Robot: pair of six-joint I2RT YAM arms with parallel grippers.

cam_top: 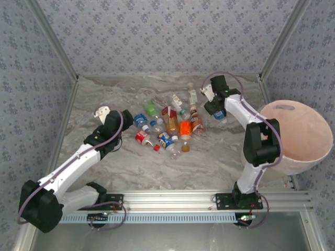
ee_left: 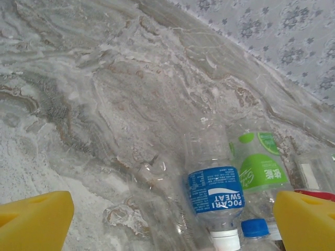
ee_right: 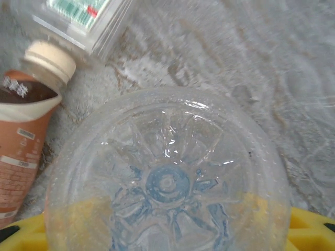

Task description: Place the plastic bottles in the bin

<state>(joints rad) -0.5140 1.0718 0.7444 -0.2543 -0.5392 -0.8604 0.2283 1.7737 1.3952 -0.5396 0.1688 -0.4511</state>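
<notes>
Several plastic bottles (cam_top: 167, 128) lie in a heap at the table's middle. The pale pink bin (cam_top: 314, 130) stands at the right edge. My right gripper (cam_top: 216, 111) hovers at the heap's right end, closing on a clear bottle (ee_right: 167, 178) whose round base faces the wrist camera; yellow fingers (ee_right: 309, 230) show on both sides through the plastic. My left gripper (ee_left: 172, 225) is open and well above the marble, left of a blue-labelled Pocari Sweat bottle (ee_left: 215, 191) and a green-labelled one (ee_left: 259, 170); nothing lies between its fingers.
A brown-labelled bottle (ee_right: 21, 141) and a square clear bottle (ee_right: 78, 21) lie just beyond the one my right gripper is closing on. Patterned walls close in the table (cam_top: 104, 94) at the back and both sides. The right arm's elbow (cam_top: 261, 144) stands right beside the bin.
</notes>
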